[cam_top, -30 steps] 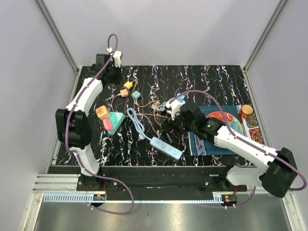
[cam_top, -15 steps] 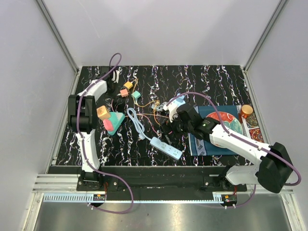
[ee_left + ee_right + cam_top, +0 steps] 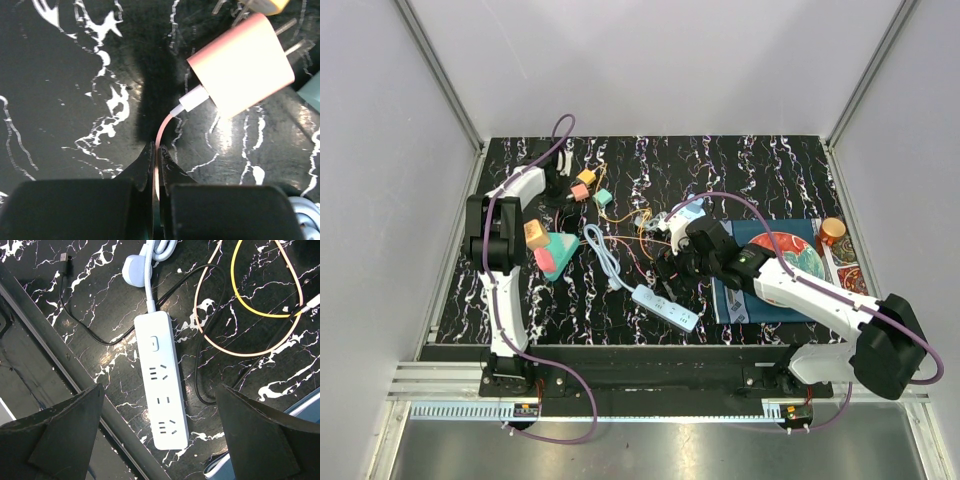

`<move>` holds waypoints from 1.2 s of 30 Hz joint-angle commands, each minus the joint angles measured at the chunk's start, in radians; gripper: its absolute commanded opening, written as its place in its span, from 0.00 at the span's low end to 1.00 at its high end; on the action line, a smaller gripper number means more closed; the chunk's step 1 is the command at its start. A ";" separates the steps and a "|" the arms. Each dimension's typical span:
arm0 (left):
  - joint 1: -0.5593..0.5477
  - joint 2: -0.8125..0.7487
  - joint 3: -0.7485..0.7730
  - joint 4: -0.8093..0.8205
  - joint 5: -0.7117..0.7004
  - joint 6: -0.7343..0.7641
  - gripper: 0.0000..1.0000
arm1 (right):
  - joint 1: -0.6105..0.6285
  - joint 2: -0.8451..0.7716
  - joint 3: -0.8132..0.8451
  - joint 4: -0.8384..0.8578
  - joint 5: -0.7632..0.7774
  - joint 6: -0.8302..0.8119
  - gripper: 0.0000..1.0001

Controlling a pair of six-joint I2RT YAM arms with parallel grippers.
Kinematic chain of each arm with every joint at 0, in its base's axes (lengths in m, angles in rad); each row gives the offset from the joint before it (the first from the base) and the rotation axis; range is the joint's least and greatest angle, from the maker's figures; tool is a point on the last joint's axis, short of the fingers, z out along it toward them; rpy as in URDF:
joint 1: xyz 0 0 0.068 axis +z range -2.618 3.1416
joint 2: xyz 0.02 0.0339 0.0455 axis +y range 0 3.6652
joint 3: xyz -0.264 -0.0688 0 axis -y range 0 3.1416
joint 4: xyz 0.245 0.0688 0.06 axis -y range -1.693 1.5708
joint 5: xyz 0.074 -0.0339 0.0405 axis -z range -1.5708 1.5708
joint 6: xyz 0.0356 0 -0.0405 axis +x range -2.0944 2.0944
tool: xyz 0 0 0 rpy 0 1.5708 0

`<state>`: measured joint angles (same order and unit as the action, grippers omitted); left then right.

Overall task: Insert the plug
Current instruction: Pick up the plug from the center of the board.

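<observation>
Two arms in play: left gripper pinches the cable behind the pink plug; right gripper gapes wide, empty, above the strip.

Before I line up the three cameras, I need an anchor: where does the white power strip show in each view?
Top external: the power strip lies slanted near the front, at centre.
Right wrist: the power strip fills mid-frame, sockets up.
Left wrist: not in it; the left tool is shut on the pink cable.
Shared landmark: the black marbled table, seen in all three.
</observation>
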<state>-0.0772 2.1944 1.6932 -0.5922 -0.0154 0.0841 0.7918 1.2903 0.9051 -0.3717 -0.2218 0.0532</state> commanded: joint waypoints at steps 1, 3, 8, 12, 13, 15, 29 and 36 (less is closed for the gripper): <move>-0.018 -0.065 0.026 0.022 0.141 -0.041 0.00 | -0.002 -0.019 -0.002 0.024 0.012 0.002 0.97; -0.036 -0.109 0.008 0.058 0.213 -0.061 0.00 | -0.002 -0.029 -0.005 0.028 0.022 0.010 0.97; -0.099 -0.223 -0.053 0.158 0.307 -0.153 0.00 | -0.002 -0.057 -0.012 0.033 0.053 0.036 0.97; -0.150 -0.352 -0.096 0.254 0.374 -0.213 0.00 | -0.002 -0.098 -0.018 0.033 0.087 0.056 0.97; -0.173 -0.370 -0.099 0.264 0.382 -0.236 0.00 | -0.002 -0.105 -0.021 0.031 0.094 0.063 0.97; -0.200 -0.430 -0.109 0.281 0.381 -0.248 0.00 | -0.002 -0.126 -0.020 0.031 0.116 0.071 0.97; -0.400 -0.817 -0.518 0.358 0.298 -0.418 0.00 | -0.003 -0.207 -0.035 0.119 0.265 0.169 0.96; -0.444 -0.958 -0.607 0.269 0.249 -0.426 0.00 | 0.000 -0.158 -0.032 0.209 0.257 0.067 0.95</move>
<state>-0.5102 1.3457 1.1080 -0.3344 0.2699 -0.3122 0.7910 1.1088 0.8742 -0.2764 0.0177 0.1860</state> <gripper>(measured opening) 0.012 0.963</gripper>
